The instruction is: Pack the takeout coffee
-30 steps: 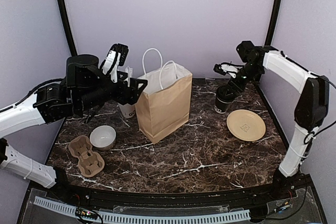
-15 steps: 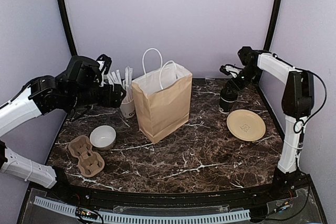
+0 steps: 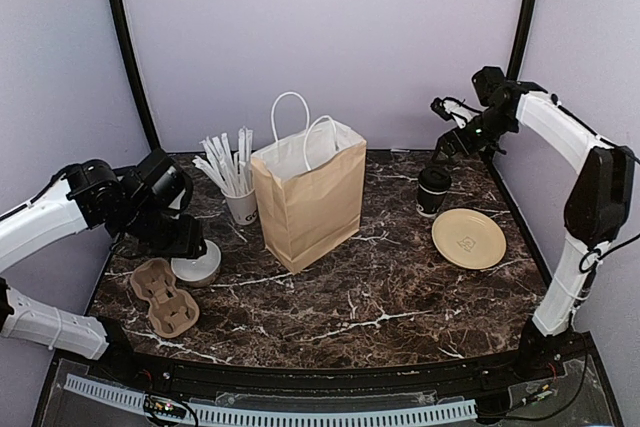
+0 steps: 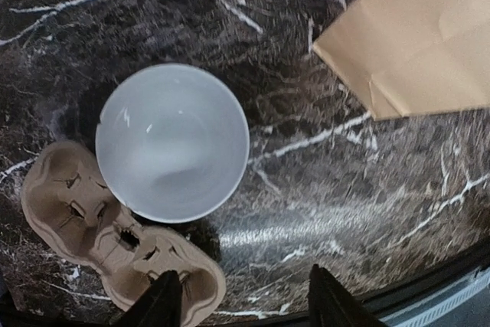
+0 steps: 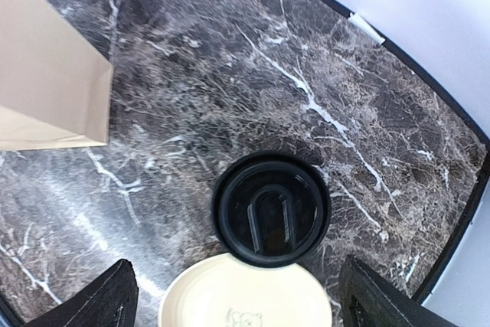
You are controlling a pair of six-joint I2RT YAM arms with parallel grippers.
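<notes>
The takeout coffee [image 3: 433, 190], a small black cup with its black lid on, stands upright on the marble table just behind the plate. In the right wrist view it [image 5: 271, 210] lies below and between the fingers. My right gripper [image 3: 443, 135] is open and empty, raised above the cup and apart from it. The brown paper bag [image 3: 310, 197] stands open at the table's middle, with white handles up. My left gripper [image 3: 186, 247] is open and empty, low over the white bowl [image 4: 172, 143] at the left.
A cream plate [image 3: 468, 238] lies in front of the cup. A white cup of white sticks [image 3: 240, 202] stands left of the bag. A brown pulp cup carrier [image 3: 163, 295] lies at the near left, beside the bowl. The bag's corner [image 4: 417, 36] shows in the left wrist view.
My right gripper has let go of the cup and lifted up and back from it. My left arm has swung down from beside the bag to over the white bowl.
</notes>
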